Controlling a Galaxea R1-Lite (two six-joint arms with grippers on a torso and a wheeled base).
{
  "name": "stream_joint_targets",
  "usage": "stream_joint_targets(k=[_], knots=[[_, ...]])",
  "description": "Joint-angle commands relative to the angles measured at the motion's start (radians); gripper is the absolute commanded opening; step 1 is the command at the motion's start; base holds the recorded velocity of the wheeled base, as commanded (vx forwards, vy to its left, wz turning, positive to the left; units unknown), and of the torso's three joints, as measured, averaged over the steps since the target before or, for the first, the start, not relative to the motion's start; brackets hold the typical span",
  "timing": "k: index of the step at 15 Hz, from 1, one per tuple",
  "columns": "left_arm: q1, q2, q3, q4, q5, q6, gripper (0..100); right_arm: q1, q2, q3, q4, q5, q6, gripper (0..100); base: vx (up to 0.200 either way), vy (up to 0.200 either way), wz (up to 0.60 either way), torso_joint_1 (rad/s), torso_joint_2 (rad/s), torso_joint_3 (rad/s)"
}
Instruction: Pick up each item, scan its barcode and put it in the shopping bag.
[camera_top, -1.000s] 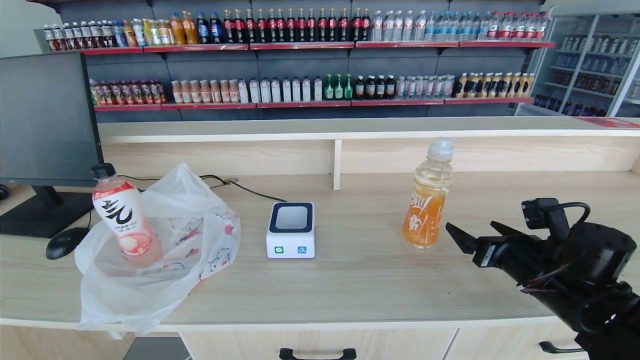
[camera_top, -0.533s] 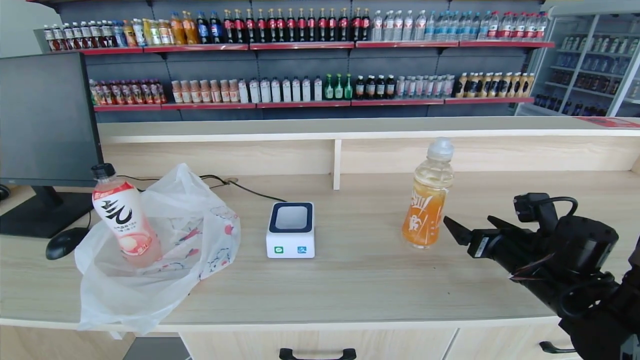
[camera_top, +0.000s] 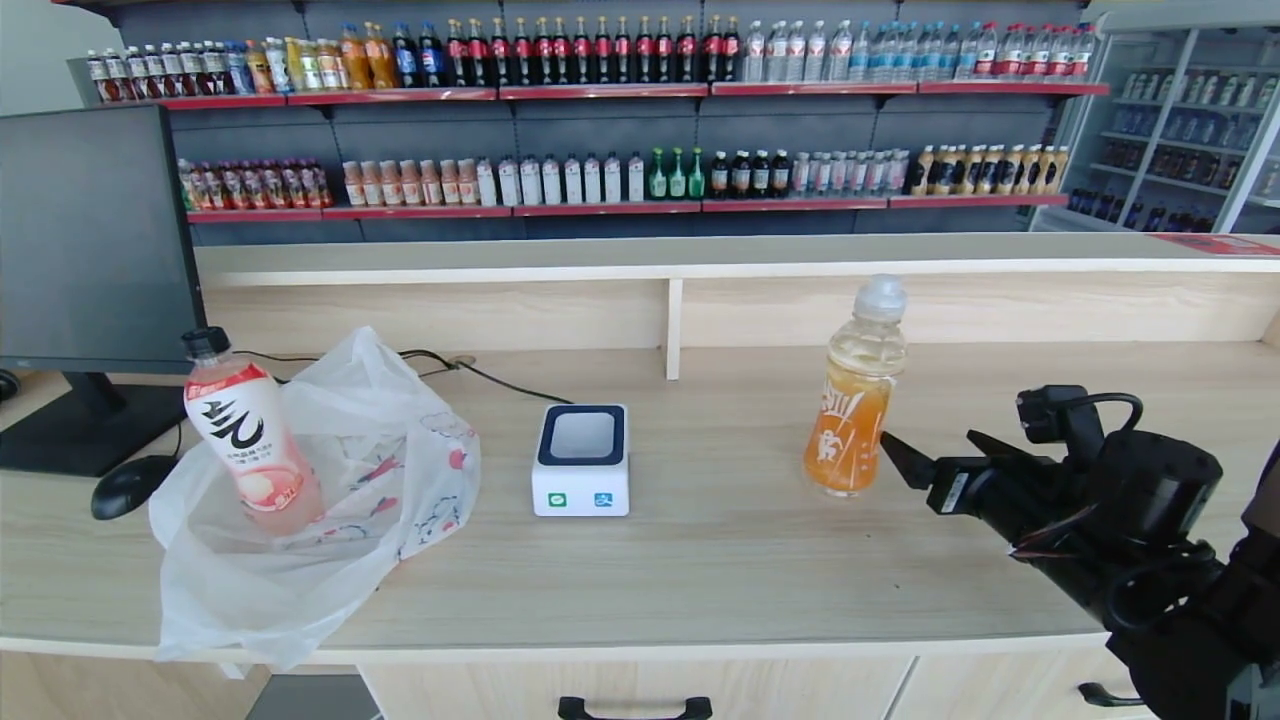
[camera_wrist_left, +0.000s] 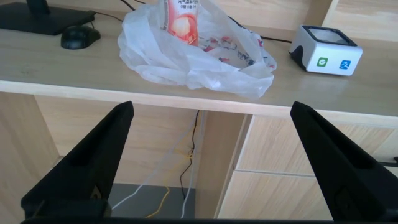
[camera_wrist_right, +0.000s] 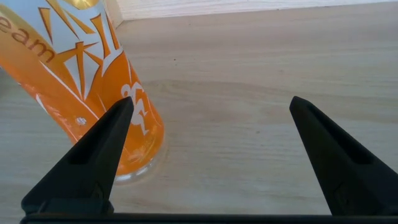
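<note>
An orange drink bottle (camera_top: 853, 400) with a white cap stands upright on the wooden counter, right of centre; its lower part (camera_wrist_right: 87, 87) is close in the right wrist view. My right gripper (camera_top: 930, 450) is open just right of the bottle, one fingertip (camera_wrist_right: 121, 109) almost at its side, nothing between the fingers. A pink-labelled bottle (camera_top: 245, 430) stands inside the white plastic shopping bag (camera_top: 300, 540) at the left. The white barcode scanner (camera_top: 583, 460) sits in the middle. My left gripper (camera_wrist_left: 211, 112) is open, low in front of the counter's edge, facing the shopping bag (camera_wrist_left: 199, 59).
A monitor (camera_top: 90, 240) and a black mouse (camera_top: 130, 485) are at the far left. A cable (camera_top: 480, 370) runs behind the bag. A raised shelf ledge (camera_top: 700, 270) backs the counter. Bare counter lies right of and in front of the orange bottle. Drawers (camera_wrist_left: 298, 168) are below the counter.
My right gripper has moved left toward the orange bottle, closing the gap until its nearer fingertip is almost at the bottle's side. Bottles, bag and scanner have not moved.
</note>
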Motion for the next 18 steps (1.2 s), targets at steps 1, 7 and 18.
stream_joint_targets(k=[1, 7, 18], knots=[[-0.001, 0.0, 0.0, 0.0, 0.001, -0.001, 100, 0.012, -0.007, 0.004, -0.001, 0.0, 0.0, 100, 0.0, 0.0, 0.0, 0.0, 0.0, 0.0], [0.0, 0.0, 0.0, 0.0, 0.001, -0.001, 100, 0.033, -0.018, 0.03, -0.001, 0.0, 0.0, 100, 0.0, 0.0, 0.0, 0.0, 0.0, 0.0], [-0.001, 0.0, 0.0, 0.0, 0.001, -0.001, 100, 0.076, -0.014, 0.035, -0.001, 0.0, 0.0, 100, 0.0, 0.0, 0.0, 0.0, 0.0, 0.0]])
